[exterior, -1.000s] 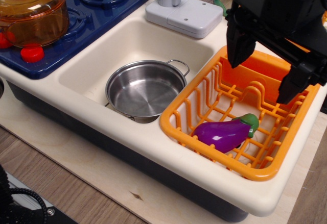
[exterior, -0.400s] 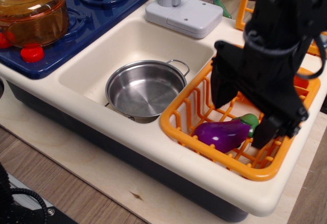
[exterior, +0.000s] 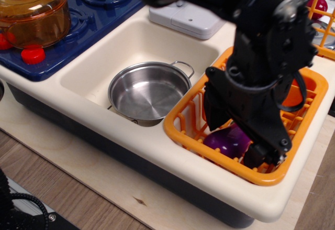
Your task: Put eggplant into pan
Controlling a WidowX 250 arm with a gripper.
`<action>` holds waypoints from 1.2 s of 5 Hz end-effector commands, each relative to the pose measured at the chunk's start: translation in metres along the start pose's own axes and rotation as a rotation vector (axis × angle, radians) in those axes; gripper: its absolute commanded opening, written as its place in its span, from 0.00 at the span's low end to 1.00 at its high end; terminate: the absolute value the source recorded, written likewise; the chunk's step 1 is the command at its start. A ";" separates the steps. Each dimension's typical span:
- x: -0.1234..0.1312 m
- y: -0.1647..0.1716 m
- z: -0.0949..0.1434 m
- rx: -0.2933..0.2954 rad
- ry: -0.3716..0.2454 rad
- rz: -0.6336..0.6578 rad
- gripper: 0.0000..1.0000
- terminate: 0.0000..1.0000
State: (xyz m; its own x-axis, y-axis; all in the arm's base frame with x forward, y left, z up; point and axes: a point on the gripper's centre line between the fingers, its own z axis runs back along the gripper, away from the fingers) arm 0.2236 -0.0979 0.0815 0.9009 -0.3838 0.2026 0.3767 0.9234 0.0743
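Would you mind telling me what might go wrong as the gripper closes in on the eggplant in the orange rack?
The gripper straddles the eggplant, whose glossy, rounded skin may squirt out when squeezed. A finger sits low among the dish rack ribs and could snag. The pan lies beyond the rack's wall, so a low carry might clip it.

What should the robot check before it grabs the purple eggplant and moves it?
1. End effector down around the eggplant in the orange rack: ok, fingers on both sides.
2. Firm grip on the eggplant: cannot tell, contact hidden.
3. Eggplant visible: partly, the arm covers most of it.
4. Pan empty and ready: ok.
5. Pan sitting in the sink, left of the rack: ok.
6. Rack rim between eggplant and pan: not ok, lift over it.
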 end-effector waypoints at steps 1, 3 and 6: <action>0.002 0.008 -0.001 -0.006 -0.058 0.026 0.00 0.00; 0.002 0.015 -0.003 -0.050 -0.065 0.033 0.00 0.00; 0.016 0.025 0.075 0.020 0.016 0.083 0.00 0.00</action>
State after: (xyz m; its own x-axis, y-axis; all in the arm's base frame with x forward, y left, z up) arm 0.2240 -0.0685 0.1533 0.9378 -0.3078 0.1605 0.2922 0.9496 0.1139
